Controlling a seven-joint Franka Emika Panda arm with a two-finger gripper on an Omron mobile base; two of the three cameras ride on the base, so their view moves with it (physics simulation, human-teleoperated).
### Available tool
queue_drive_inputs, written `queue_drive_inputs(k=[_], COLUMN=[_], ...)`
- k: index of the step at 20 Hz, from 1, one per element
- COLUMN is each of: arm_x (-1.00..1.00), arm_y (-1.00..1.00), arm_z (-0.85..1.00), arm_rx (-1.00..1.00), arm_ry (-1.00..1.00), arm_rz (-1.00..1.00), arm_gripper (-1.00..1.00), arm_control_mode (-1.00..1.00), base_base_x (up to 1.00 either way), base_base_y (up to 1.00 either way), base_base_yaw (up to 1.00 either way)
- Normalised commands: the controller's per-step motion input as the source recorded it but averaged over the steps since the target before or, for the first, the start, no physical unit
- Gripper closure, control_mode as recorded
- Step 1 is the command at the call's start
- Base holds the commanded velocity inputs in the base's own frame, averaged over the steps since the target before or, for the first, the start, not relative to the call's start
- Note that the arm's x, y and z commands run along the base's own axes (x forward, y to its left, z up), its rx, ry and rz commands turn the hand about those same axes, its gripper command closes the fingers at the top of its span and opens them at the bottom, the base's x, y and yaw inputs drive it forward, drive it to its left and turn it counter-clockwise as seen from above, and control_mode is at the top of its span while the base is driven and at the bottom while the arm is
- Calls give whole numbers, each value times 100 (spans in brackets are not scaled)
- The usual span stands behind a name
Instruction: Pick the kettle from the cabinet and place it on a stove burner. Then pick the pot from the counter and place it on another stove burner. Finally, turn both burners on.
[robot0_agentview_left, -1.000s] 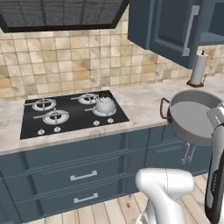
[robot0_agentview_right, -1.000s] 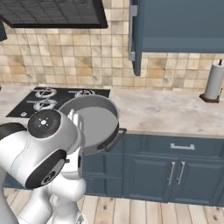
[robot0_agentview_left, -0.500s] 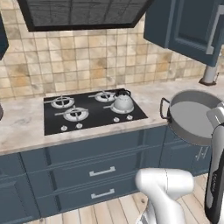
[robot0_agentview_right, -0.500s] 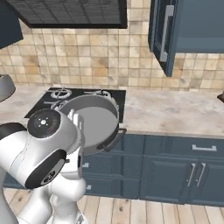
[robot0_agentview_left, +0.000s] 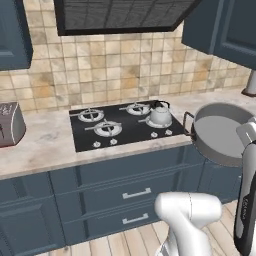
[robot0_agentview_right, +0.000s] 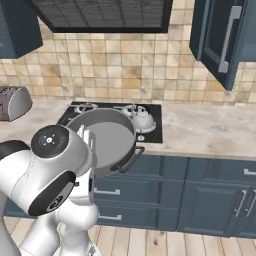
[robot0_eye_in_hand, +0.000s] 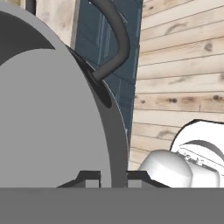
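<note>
The gripper (robot0_eye_in_hand: 113, 177) is closed on the rim of the pot (robot0_agentview_left: 222, 131); free stove burners (robot0_agentview_left: 108, 128) lie beyond it, left of the kettle (robot0_agentview_left: 161, 114).

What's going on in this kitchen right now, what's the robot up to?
The robot arm's gripper is shut on the rim of the pot, holding it in the air in front of the counter, off the cooktop's right end. The kettle already sits on the front right stove burner. The other burners are bare, so the pot has yet to be set down.
</note>
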Motion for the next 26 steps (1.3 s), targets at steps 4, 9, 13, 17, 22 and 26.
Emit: queue_drive_inputs(k=[4,9,13,17,22,26], arm_x=[0,0,0,0,0,0], arm_y=[0,0,0,0,0,0], arm_z=[0,0,0,0,0,0], arm_rx=[0,0,0,0,0,0], arm_ry=[0,0,0,0,0,0], arm_rz=[0,0,0,0,0,0], arm_gripper=[100,100,100,100,100,100], arm_control_mode=[100,100,100,100,100,100], base_base_x=[50,56,49,39,51,56], base_base_y=[50,49,46,47,28,11], base_base_yaw=[0,0,0,0,0,0])
